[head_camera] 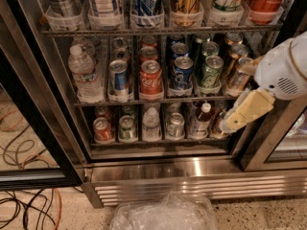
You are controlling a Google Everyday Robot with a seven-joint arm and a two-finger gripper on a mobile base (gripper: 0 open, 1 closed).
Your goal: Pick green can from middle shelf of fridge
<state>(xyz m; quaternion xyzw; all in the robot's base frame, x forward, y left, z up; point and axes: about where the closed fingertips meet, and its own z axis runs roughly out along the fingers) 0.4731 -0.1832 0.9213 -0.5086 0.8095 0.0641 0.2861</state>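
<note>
The green can stands upright at the front of its lane on the middle shelf of the fridge, between a blue can on its left and a bronze-gold can on its right. More green cans stand behind it. My gripper, cream-coloured below a white wrist housing, hangs at the right edge of the fridge. It is lower than the green can and to its right, in front of the bottom shelf's right end, and holds nothing that I can see.
A red cola can, a silver-blue can and a water bottle share the middle shelf. Tall cans fill the rack above. Small cans and bottles stand below. A clear plastic bag and cables lie on the floor.
</note>
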